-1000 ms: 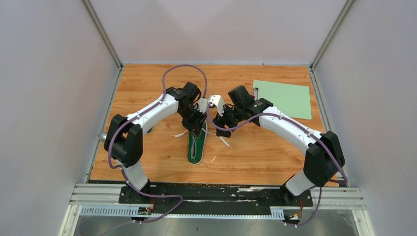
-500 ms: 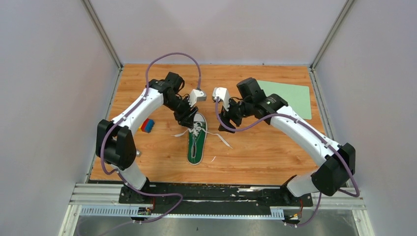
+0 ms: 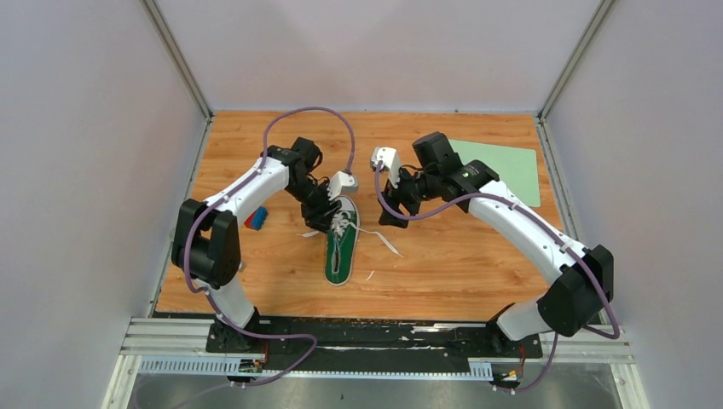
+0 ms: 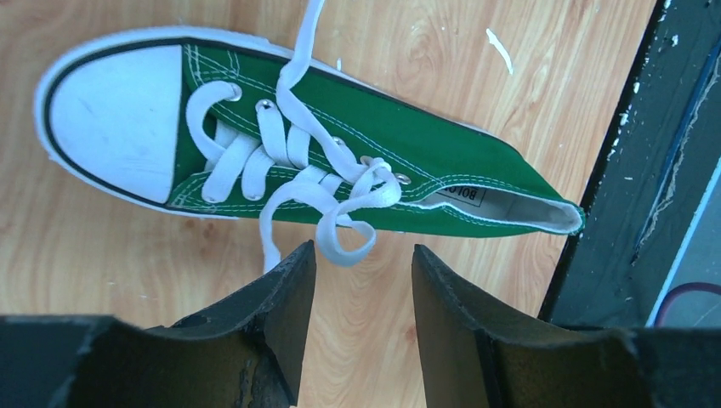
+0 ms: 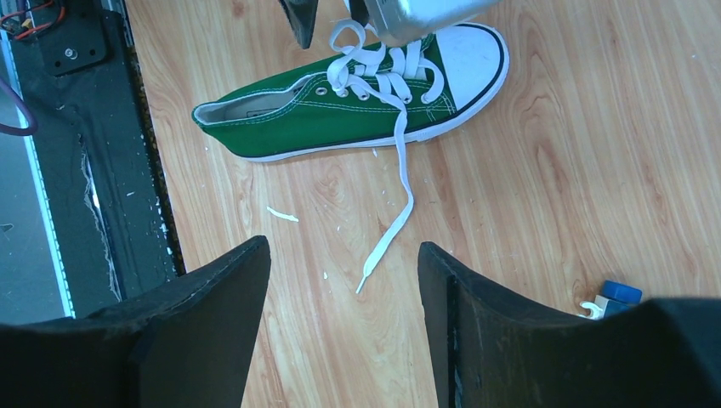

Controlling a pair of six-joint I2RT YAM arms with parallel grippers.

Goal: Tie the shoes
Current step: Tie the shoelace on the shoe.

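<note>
Two arms (image 3: 256,181) arched inward, fingers (image 4: 274,316) spread, either side of green sneaker (image 3: 342,253).

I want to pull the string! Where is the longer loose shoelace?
In the top view, the longer loose shoelace lies flat on the wooden table, just right of the green shoe, on the right arm's side.

shoe (image 4: 425,161): I see green canvas, pale stitching, a white sole edge lined in black
toe cap (image 4: 110,102): white, faint grey scuffs
laces (image 4: 241,157): plain white
table (image 3: 443,264): orange-brown wood grain
mat (image 3: 503,170): plain pale green, beyond the shoe to its right
block (image 3: 255,218): red and blue, left of the shoe
arms (image 3: 260,181): white shells, black joints, purple cables
walls (image 3: 85,128): pale grey on my screen
</note>
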